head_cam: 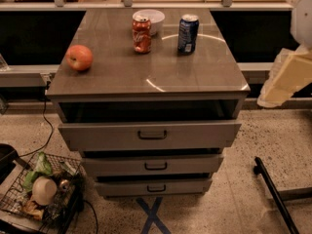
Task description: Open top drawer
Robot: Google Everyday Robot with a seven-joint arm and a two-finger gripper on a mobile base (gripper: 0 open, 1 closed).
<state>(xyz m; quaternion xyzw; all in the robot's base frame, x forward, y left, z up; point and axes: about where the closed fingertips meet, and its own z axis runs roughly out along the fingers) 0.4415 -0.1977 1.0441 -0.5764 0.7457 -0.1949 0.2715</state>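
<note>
The top drawer [97,136] is the widest grey front, with a small dark loop handle [152,134] at its centre. It stands pulled out from the cabinet, with a dark gap showing above its front. Two narrower drawer fronts [155,165] sit shut below it. My gripper [282,79], a cream-coloured part at the right edge of the view, hangs beside the cabinet's right side, apart from the drawer and its handle.
On the cabinet top [146,72] stand an apple [79,57], a red can [142,34], a blue can [187,33] and a white bowl [148,19]. A wire basket [41,191] of items sits on the floor at left. A black bar [273,191] lies at right.
</note>
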